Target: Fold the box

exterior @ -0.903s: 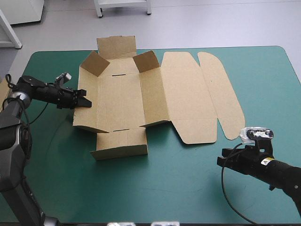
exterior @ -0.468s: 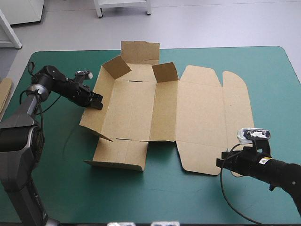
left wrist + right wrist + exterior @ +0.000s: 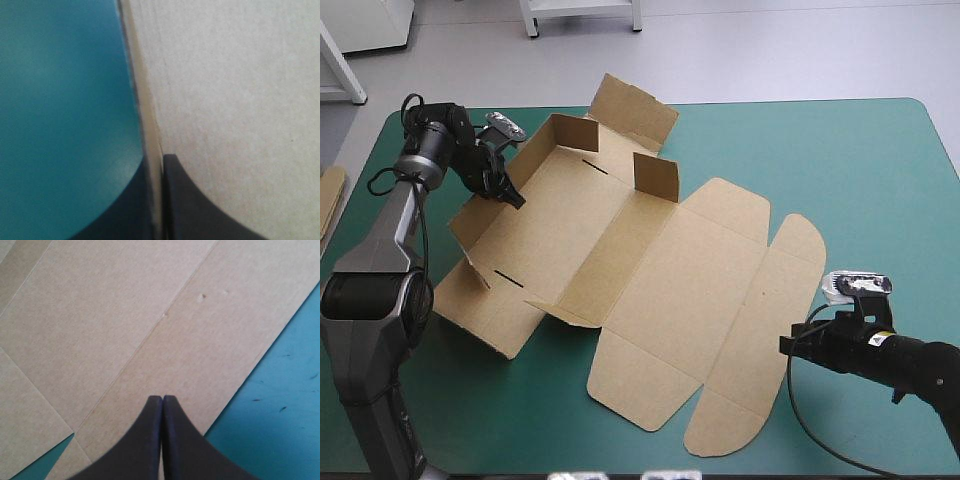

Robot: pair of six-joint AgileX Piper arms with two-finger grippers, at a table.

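The cut sheet of brown board, the box (image 3: 650, 270) (image 3: 240, 75) (image 3: 125, 315), lies slantwise across the left and middle of the teal-green worktop (image 3: 850, 150) (image 3: 60, 100) (image 3: 285, 390). Its long lid panel and rounded end flap (image 3: 750, 350) lie flat toward the near right. The left arm's jaws are clenched on the box's raised left side wall (image 3: 480, 215) near its middle, all but shut, with the board's thin edge between them. Two small corner flaps (image 3: 570, 135) stand upright at the far end. The right arm's jaws are pressed together in one point and hold nothing, low at the rounded flap's outer edge. A strip of more brown board (image 3: 328, 200) shows at the worktop's left edge.
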